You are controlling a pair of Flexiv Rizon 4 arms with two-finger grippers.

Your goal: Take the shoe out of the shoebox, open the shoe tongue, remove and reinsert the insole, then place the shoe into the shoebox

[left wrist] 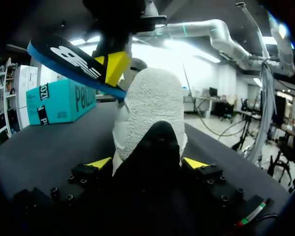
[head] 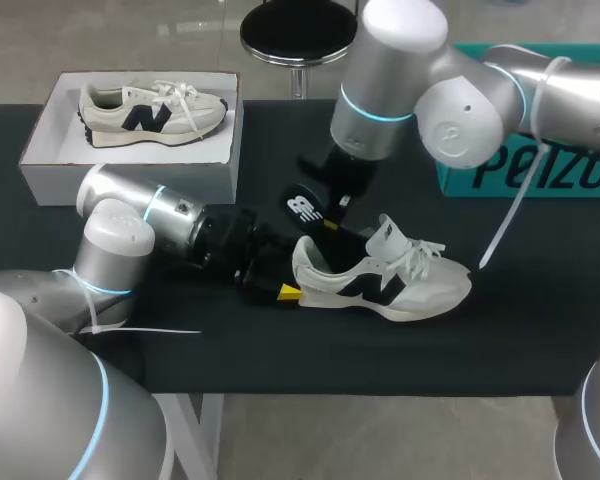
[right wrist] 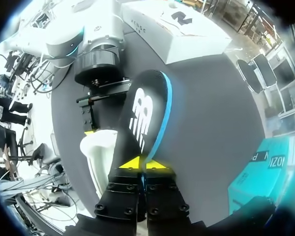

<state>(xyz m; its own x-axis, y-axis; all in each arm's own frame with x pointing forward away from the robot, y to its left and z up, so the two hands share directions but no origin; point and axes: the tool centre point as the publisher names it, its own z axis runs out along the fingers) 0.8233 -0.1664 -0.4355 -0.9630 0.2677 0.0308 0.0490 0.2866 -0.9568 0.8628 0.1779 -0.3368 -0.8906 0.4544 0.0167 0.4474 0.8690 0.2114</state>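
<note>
Black, blue-edged insole is pinched by right end effector, tilted just above the collar of cream-and-black sneaker, whose heel is clamped on the worktop by left end effector

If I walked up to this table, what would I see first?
Probably the black insole with its blue edge, pinched in the right gripper just over the white shoe on the table. The left gripper clamps that shoe's heel, and a matching shoe lies in the shoebox at the far left.
</note>
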